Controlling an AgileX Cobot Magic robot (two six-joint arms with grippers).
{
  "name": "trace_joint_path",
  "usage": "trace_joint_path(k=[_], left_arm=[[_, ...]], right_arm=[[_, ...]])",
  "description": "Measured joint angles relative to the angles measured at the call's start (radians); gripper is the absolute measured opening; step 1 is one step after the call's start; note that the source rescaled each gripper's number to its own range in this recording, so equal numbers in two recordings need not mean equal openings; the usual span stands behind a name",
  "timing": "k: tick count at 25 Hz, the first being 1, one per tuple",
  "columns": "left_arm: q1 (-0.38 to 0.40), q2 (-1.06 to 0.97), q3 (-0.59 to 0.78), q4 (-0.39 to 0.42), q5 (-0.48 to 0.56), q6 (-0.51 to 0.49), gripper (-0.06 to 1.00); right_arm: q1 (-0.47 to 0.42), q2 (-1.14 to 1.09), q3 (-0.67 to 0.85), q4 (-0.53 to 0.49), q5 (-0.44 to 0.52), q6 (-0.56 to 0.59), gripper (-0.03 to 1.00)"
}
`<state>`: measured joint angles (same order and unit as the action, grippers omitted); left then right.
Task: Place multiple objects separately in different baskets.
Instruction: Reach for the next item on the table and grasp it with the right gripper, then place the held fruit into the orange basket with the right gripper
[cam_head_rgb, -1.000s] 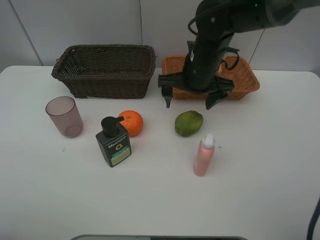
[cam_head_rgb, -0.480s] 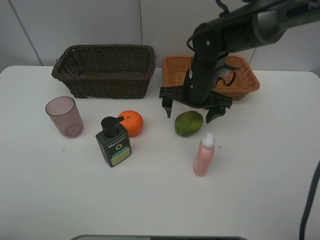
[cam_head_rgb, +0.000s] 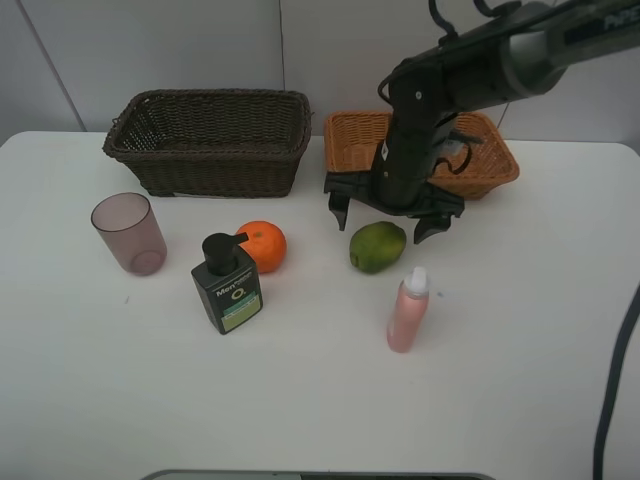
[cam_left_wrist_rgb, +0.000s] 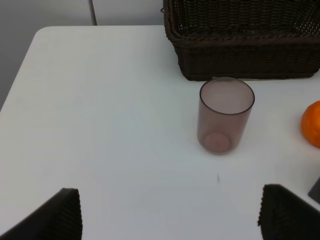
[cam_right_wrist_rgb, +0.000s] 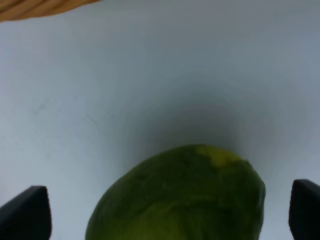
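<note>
The right gripper (cam_head_rgb: 380, 224) hangs low over the green fruit (cam_head_rgb: 378, 248) at the middle of the desk (cam_head_rgb: 520, 370), its jaws spread wide to either side of the fruit and not closed on it. The left gripper (cam_left_wrist_rgb: 175, 215) also has its jaws wide and holds nothing. Beyond it the pink cup (cam_head_rgb: 129, 233) stands upright on the left. The orange (cam_head_rgb: 264, 245) lies left of the fruit, with the pump bottle (cam_head_rgb: 228, 290) just beside it on the near side. The spray bottle (cam_head_rgb: 407, 312) stands upright near-right of the fruit. At the far edge sit the two baskets — the dark brown basket (cam_head_rgb: 210, 150) on the left, the light orange-tan basket (cam_head_rgb: 495, 160) just beside it on the right.
</note>
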<state>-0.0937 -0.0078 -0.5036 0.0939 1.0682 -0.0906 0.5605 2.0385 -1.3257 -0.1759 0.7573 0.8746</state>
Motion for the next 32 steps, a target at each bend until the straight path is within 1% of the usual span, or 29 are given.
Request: trace_joint_path(k=[8,18,19,20,22,23,32], left_arm=[[0.0,0.0,0.0,0.0,0.0,0.0,0.91],[0.0,0.0,0.0,0.0,0.0,0.0,0.91],[0.0,0.0,0.0,0.0,0.0,0.0,0.91],[0.0,0.0,0.0,0.0,0.0,0.0,0.91],[0.0,0.0,0.0,0.0,0.0,0.0,0.91],[0.0,0.0,0.0,0.0,0.0,0.0,0.91],[0.0,0.0,0.0,0.0,0.0,0.0,0.91]], right_arm=[[0.0,0.058,0.0,0.022,-0.002,0.0,1.0],[0.0,0.07,0.0,0.035,-0.011,0.0,0.99],[0.0,0.07,0.0,0.035,-0.011,0.0,0.97],[0.0,0.07,0.0,0.035,-0.011,0.0,0.93],[0.0,0.07,0.0,0.035,-0.012,0.0,0.77],[0.0,0.07,0.0,0.036,-0.011,0.0,0.64],[0.0,0.07,0.0,0.039,-0.011,0.001,0.64]])
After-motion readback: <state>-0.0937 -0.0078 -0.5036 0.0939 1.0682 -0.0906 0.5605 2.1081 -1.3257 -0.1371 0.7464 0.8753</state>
